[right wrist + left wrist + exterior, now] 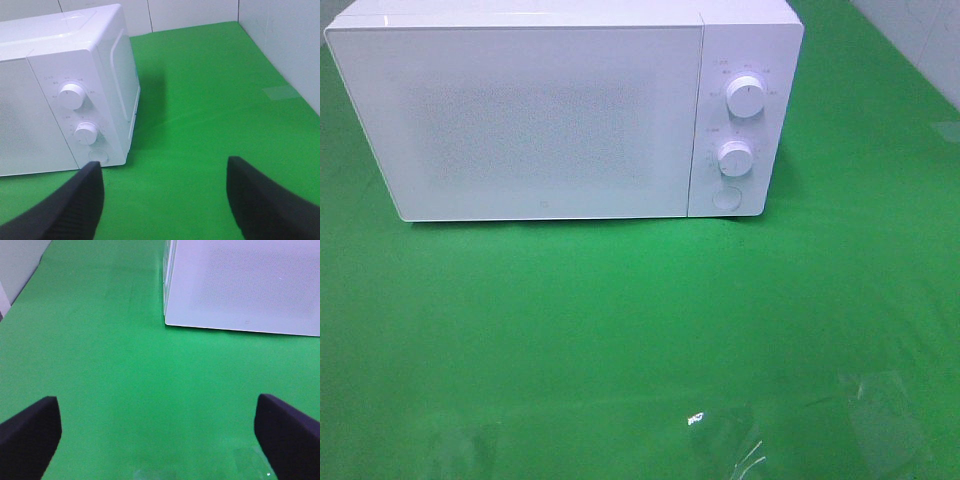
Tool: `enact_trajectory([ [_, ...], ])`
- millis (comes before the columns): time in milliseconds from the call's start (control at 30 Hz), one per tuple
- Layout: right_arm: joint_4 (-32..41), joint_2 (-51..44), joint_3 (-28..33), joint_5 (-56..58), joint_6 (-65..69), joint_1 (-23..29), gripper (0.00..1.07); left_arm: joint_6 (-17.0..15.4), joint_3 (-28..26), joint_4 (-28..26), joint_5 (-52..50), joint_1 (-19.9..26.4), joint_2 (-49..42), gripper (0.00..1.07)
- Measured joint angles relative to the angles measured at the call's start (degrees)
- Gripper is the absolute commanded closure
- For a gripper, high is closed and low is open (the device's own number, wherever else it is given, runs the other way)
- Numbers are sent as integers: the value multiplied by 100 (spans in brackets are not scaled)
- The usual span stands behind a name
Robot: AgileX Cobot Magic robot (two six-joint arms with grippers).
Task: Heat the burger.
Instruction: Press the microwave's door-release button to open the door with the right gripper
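The burger is not in view in any frame. A white microwave [560,110] stands at the back of the green table with its door shut; it has two round knobs [746,100] and a round button [725,198] on its right panel. It also shows in the left wrist view [240,285] and the right wrist view [65,90]. My left gripper [157,435] is open and empty, held back, facing the microwave's left corner. My right gripper [162,200] is open and empty, in front of the microwave's right panel. Neither gripper shows in the exterior high view.
The green cloth [620,340] covers the table. Clear tape patches [880,400] glint near the front right edge. A pale wall [285,40] runs along the right side and another pale wall [20,265] along the left.
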Motion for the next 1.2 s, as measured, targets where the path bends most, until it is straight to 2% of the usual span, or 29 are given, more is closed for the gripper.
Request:
enact_trajectory([
  [300, 11, 1438, 69, -1324, 17, 0, 43, 0, 0, 0, 0, 0, 0, 8],
  [433, 109, 2424, 69, -2521, 138, 0, 43, 0, 0, 0, 0, 0, 0, 8],
  [667, 143, 3197, 69, -3581, 149, 0, 43, 0, 0, 0, 0, 0, 0, 8],
  [800, 149, 4228, 69, -4830, 149, 0, 43, 0, 0, 0, 0, 0, 0, 8],
  [900, 149, 4332, 69, -4996, 149, 0, 43, 0, 0, 0, 0, 0, 0, 8],
  [967, 252, 5025, 69, -5781, 63, 223, 43, 0, 0, 0, 0, 0, 0, 8],
  [1000, 252, 5025, 69, -5781, 63, 223, 43, 0, 0, 0, 0, 0, 0, 8],
  [1033, 378, 5369, 69, -6131, -143, 453, 43, 0, 0, 0, 0, 0, 0, 8],
  [1133, 476, 5500, 63, -6291, -258, 602, 43, 0, 0, 0, 0, 0, 0, 8],
  [1200, 1077, 6079, 57, -6830, -642, 1209, 43, 0, 0, 0, 0, 0, 0, 8],
])
